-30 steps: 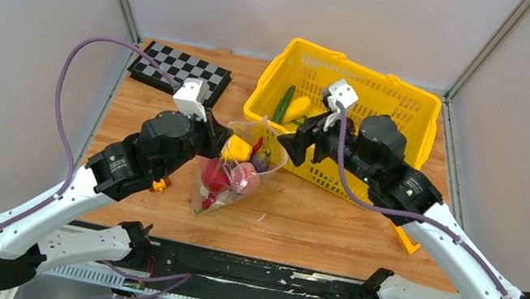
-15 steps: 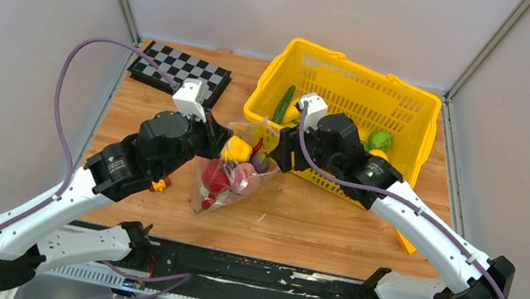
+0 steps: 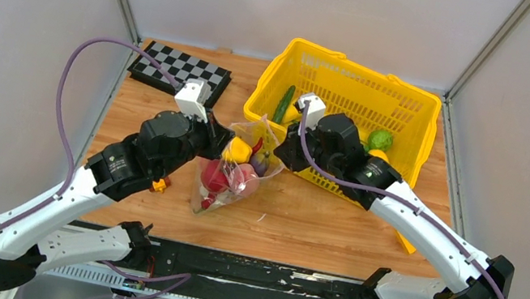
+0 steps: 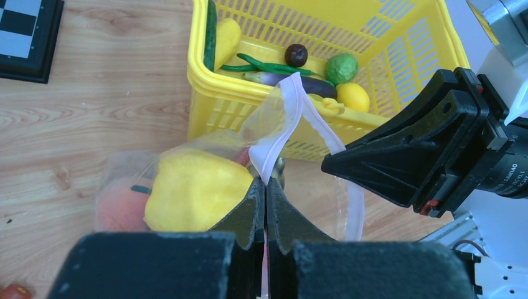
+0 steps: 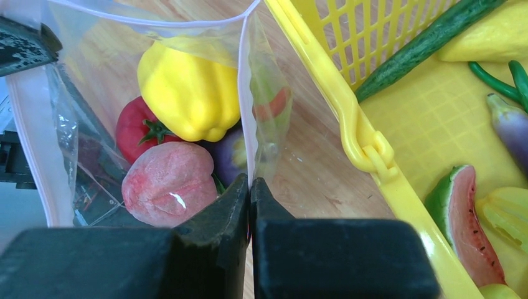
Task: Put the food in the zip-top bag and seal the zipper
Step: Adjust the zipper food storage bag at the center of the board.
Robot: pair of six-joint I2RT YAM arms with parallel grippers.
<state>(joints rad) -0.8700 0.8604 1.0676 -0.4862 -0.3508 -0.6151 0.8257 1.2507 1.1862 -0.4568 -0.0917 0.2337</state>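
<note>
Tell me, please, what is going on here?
Both arms are holding the zip-top bag by its mouth. The left hand is pinched shut on one side of the rim and the right hand on the opposite side. A yellow pepper, a red tomato and a pink round piece sit inside. The zipper is not sealed, and more food lies in the yellow basket.

Zip-top bag (image 5: 269, 93): thin, clear, glossy plastic film, creased; zipper (image 4: 287, 118): smooth pale plastic strip; food (image 5: 187, 87): smooth glossy plastic, pink round piece (image 5: 168, 184) duller and mottled; basket (image 4: 299, 103): glossy yellow moulded plastic; table (image 4: 93, 124): matt wood grain.
</note>
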